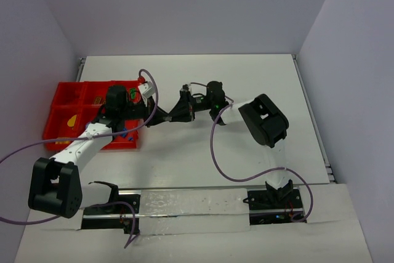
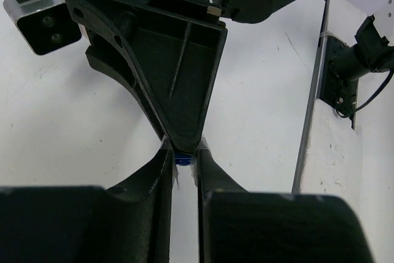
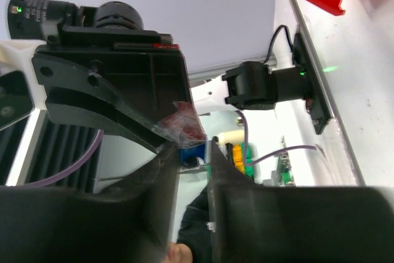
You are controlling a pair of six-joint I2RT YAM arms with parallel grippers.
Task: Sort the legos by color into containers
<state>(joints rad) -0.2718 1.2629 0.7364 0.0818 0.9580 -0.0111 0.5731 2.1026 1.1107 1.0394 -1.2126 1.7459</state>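
From above, the bright red plastic grid of open bins sits on the left of the white table. A yellow piece lies in its near-left compartment. The left gripper reaches right, past the bins' right edge. The right gripper reaches left to meet it tip to tip above the bare table. Anything between the tips is too small to make out here.

The left wrist camera shows its own two black fingers drawn almost together and clamped on a tiny blue plastic lego at their tips. The right gripper's black wedge comes down from above onto the same piece.

The right wrist camera shows its own fingers opening around the blue lego. The left gripper's tip comes in from the upper left, touching it. A corner of the red bins shows at upper right.
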